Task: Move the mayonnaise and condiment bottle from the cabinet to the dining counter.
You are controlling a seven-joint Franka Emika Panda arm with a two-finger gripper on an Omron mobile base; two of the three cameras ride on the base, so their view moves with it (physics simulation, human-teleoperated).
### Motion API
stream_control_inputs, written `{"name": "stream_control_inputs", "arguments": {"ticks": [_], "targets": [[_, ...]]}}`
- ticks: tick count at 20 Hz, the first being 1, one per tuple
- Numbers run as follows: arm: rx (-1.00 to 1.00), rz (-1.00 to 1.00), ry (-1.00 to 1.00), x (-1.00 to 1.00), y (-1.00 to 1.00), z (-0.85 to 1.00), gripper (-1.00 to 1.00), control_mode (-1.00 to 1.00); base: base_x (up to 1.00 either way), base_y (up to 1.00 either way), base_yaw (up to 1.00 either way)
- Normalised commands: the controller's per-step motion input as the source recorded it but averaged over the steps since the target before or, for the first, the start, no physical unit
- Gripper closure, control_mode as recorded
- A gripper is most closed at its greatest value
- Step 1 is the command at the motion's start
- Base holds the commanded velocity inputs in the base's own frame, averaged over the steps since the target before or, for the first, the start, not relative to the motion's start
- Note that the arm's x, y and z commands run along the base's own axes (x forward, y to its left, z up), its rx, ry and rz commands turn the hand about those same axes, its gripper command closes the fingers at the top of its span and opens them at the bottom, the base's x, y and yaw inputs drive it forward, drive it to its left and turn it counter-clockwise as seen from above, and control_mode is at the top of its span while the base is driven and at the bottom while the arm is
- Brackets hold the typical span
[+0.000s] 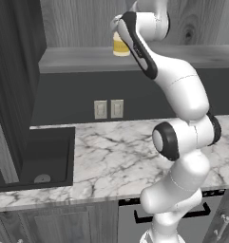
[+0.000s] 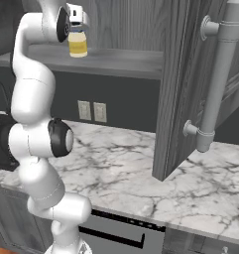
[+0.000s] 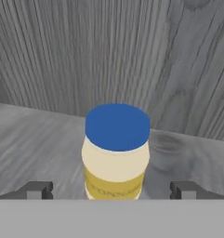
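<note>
The mayonnaise (image 3: 115, 151) stands upright on the cabinet (image 1: 192, 57) shelf, centred just beyond the gripper (image 3: 111, 189). The gripper is wide open, one fingertip on each side of the jar, gripping nothing. The arm reaches up from below the marble tabletop (image 1: 116, 152) to shelf level.

in the left base view we see the mayonnaise (image 1: 120, 48) half hidden behind the arm, its lid covered. in the hand view its base is cut off, and we can see that the fingertips (image 3: 35, 189) do not touch it.
</note>
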Motion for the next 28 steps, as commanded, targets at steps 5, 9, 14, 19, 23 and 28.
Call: {"name": "stream_control_inputs", "arguments": {"ticks": [5, 9, 14, 19, 23, 28], "targets": [[0.01, 0.00, 0.00, 0.24, 0.01, 0.00, -1.00, -1.00, 0.00, 0.00, 0.00], [0.02, 0.00, 0.00, 0.23, 0.03, -0.04, -1.00, -1.00, 0.00, 0.00, 0.00], [0.01, 0.00, 0.00, 0.21, 0.08, -0.09, -1.00, -1.00, 0.00, 0.00, 0.00], [0.00, 0.00, 0.00, 0.16, 0.01, -0.04, -1.00, -1.00, 0.00, 0.00, 0.00], [0.00, 0.00, 0.00, 0.12, 0.00, 0.00, -1.00, -1.00, 0.00, 0.00, 0.00], [0.00, 0.00, 0.00, 0.12, 0.00, 0.00, -1.00, -1.00, 0.00, 0.00, 0.00]]}}
